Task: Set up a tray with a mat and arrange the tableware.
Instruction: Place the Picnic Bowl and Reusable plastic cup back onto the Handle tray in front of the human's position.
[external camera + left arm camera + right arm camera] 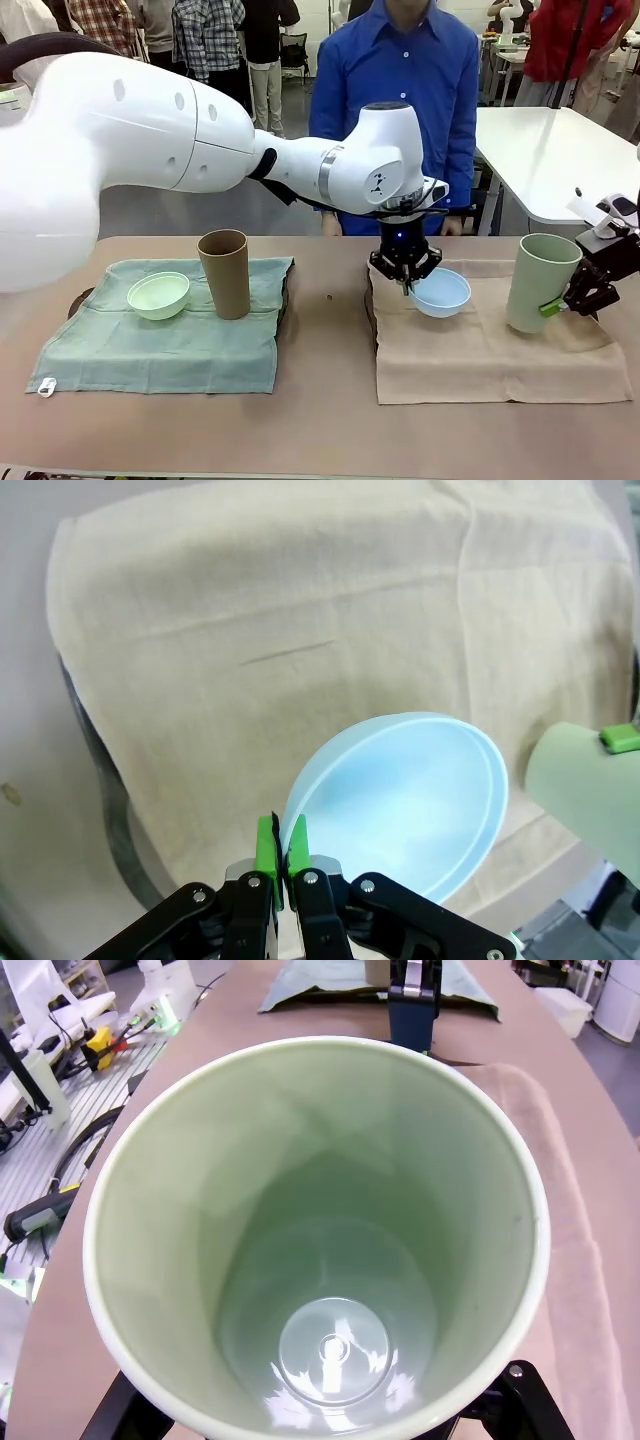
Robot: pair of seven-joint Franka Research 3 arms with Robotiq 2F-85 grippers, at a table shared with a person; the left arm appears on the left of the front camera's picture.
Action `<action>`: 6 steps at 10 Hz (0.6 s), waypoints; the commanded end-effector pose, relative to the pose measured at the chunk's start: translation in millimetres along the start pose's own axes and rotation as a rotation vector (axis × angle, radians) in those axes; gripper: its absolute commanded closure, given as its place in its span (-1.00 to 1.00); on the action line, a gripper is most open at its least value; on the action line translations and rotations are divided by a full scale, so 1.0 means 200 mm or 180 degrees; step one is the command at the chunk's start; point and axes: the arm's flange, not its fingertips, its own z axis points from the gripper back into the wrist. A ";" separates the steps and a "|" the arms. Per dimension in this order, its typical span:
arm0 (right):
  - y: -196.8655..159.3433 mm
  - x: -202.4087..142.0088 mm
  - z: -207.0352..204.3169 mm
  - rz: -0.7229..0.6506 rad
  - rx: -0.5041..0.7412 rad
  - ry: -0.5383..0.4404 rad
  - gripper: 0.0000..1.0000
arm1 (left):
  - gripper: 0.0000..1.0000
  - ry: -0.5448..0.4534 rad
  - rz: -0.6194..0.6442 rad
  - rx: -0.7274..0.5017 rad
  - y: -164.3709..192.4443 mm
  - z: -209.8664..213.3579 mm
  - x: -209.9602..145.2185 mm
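Over beige mat (480, 350): L end effector (406, 283) pinching blue bowl (441, 292) rim.

From the robot's side we are looking down at an angle across the table (330, 430) toward a person (405, 70) at its far edge. On the left wrist we are peering steeply down, close over the beige mat (250, 630) and light blue bowl (410, 800). On the right wrist we are staring straight into the pale green cup (320, 1250), which all three views are sharing.
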 end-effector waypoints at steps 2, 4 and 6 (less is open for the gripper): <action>-0.06 -0.07 -0.04 0.0005 0.0000 -0.0027 -0.63 | 0.91 0.0003 0.0037 0.0012 0.01 -0.05 0.05; -0.07 -0.06 -0.05 0.0007 -0.0094 0.0096 -1.00 | -0.29 0.0004 0.0019 -0.0008 0.01 -0.07 0.05; -0.04 -0.03 -0.01 0.0010 -0.0326 0.0393 -1.00 | -1.00 0.0008 0.0036 -0.0004 0.03 -0.04 0.02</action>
